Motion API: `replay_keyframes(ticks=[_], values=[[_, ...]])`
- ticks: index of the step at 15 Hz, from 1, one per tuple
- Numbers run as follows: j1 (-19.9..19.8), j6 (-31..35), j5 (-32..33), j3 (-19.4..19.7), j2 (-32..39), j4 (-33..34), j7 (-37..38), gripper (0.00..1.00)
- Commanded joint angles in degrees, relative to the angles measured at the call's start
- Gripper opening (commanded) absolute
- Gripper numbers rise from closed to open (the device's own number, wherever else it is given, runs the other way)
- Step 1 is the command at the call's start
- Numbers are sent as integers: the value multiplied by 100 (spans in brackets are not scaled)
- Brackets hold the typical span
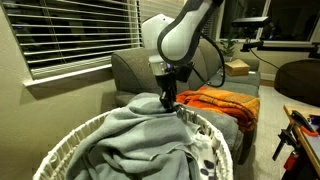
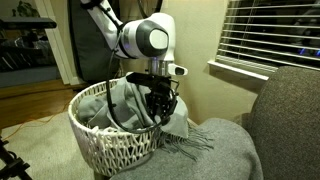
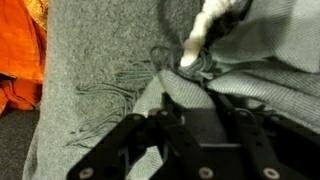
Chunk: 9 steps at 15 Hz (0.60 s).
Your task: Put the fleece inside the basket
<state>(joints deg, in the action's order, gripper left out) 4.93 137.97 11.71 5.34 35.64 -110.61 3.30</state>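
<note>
The light grey fleece (image 1: 135,135) lies mostly heaped inside the white wicker basket (image 1: 62,150). In an exterior view the fleece (image 2: 118,105) fills the basket (image 2: 115,150), and one fringed edge hangs over the rim onto the sofa seat. My gripper (image 1: 168,99) points down at the basket rim nearest the sofa, also seen in an exterior view (image 2: 161,108). In the wrist view the gripper (image 3: 190,100) has its dark fingers closed around a fold of fleece (image 3: 100,60), beside a piece of the white basket rim (image 3: 205,25).
An orange blanket (image 1: 225,103) lies on the grey sofa (image 1: 135,68) beside the basket; it also shows in the wrist view (image 3: 15,50). The basket stands against the sofa seat (image 2: 215,150). Window blinds (image 1: 75,30) hang behind. A white black-spotted cloth (image 1: 205,150) hangs at the basket rim.
</note>
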Motion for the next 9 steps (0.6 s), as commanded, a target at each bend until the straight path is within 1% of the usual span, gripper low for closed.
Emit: replay_keyframes(ticks=[1, 3, 5, 7, 9], values=[[32, 34, 142, 24, -37, -49, 139, 16], [35, 17, 171, 46, -83, -67, 153, 3], [62, -10, 214, 73, -188, -113, 183, 0], [120, -58, 246, 70, -332, -180, 230, 3], [204, -118, 317, 71, -503, -253, 298, 0]])
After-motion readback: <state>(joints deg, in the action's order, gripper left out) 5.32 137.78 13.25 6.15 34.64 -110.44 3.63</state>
